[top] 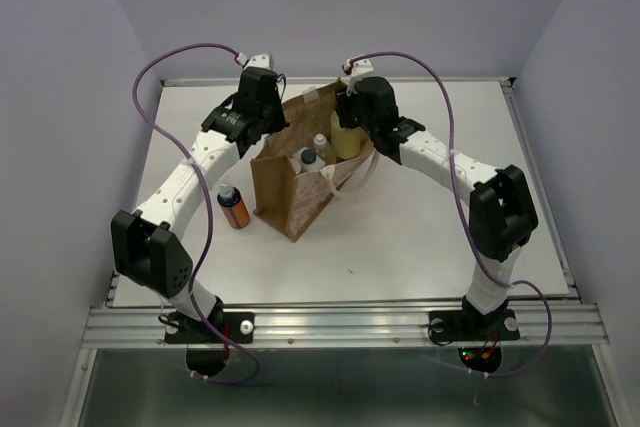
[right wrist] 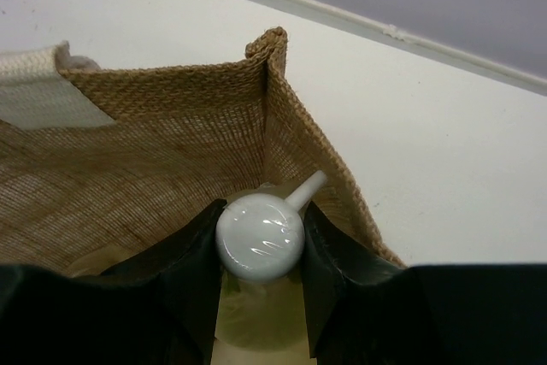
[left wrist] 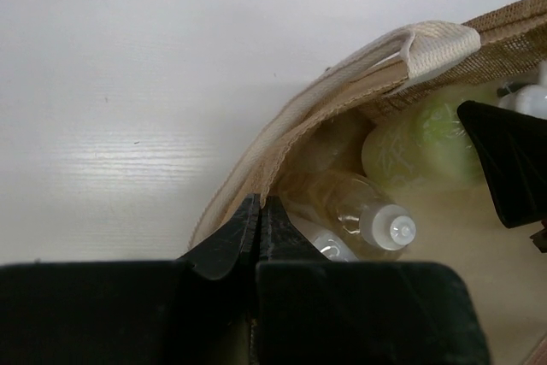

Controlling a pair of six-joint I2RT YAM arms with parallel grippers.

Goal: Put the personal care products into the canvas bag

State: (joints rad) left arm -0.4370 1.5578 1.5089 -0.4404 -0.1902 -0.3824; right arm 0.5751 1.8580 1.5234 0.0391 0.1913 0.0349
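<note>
Bottle (right wrist: 259, 237) held by white cap in right gripper (right wrist: 263, 209), inside canvas bag (right wrist: 171, 126)

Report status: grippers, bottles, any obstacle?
Left gripper shut on canvas bag rim. Right gripper holds yellow-green bottle by white cap, in bag mouth. Orange bottle outside, on table. No obstacle seen.

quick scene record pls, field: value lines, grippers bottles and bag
left gripper: shut on the bag at its rim, by a strap
right gripper: shut on the yellow-green bottle at its white cap, at the bag's mouth
inside bag: white-capped bottle, dark-capped bottle
outside bag: orange bottle, upright on the table, left of the bag
bag: upright, mouth open
</note>
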